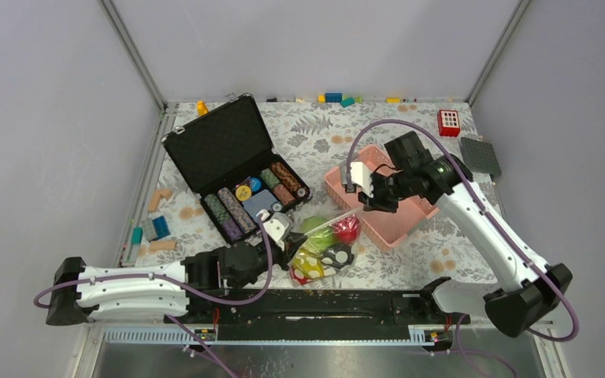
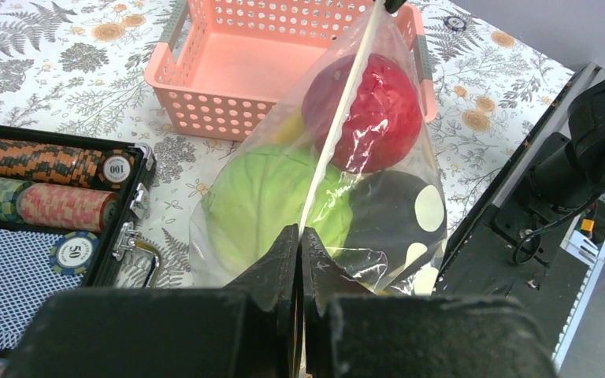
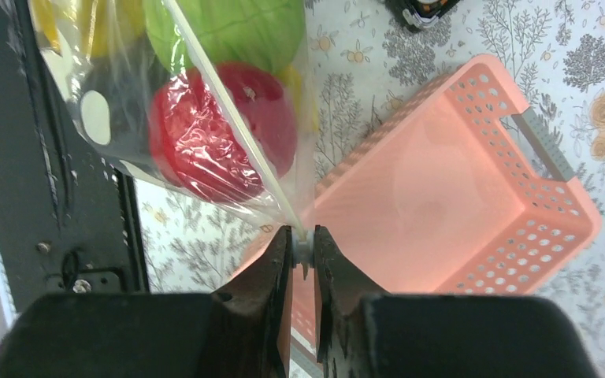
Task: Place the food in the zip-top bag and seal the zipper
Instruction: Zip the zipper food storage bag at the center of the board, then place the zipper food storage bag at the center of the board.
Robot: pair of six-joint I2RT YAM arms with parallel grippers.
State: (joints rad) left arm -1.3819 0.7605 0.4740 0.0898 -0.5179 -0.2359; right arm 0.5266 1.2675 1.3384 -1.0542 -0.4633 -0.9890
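1. The left gripper point(image 2: 299, 248) is clenched on the near end of the zipper point(image 2: 339, 118), with its jaws pressed together over the pale strip.
2. The right gripper point(image 3: 303, 246) pinches the far end of the same strip between nearly closed jaws.
3. The zipper runs straight and taut between the two grippers. Whether it is sealed along its length cannot be told.
4. The zip-top bag point(image 2: 390, 43) spreads out from the strip, clear and wrinkled. It lies near the table's near edge, beside the black base rail point(image 1: 362, 303).
5. Inside the bag are a pale green cabbage point(image 2: 260, 197), a red apple point(image 2: 378, 110) and a yellow piece point(image 3: 43, 24). The black white-dotted patch point(image 2: 398, 213) lies beside them.
6. The pink basket point(image 2: 205, 79) stands just beyond the bag on the floral tablecloth point(image 2: 47, 47).
7. The open chip case point(image 1: 228, 169) lies to the left, holding rows of poker chips point(image 2: 55, 205).
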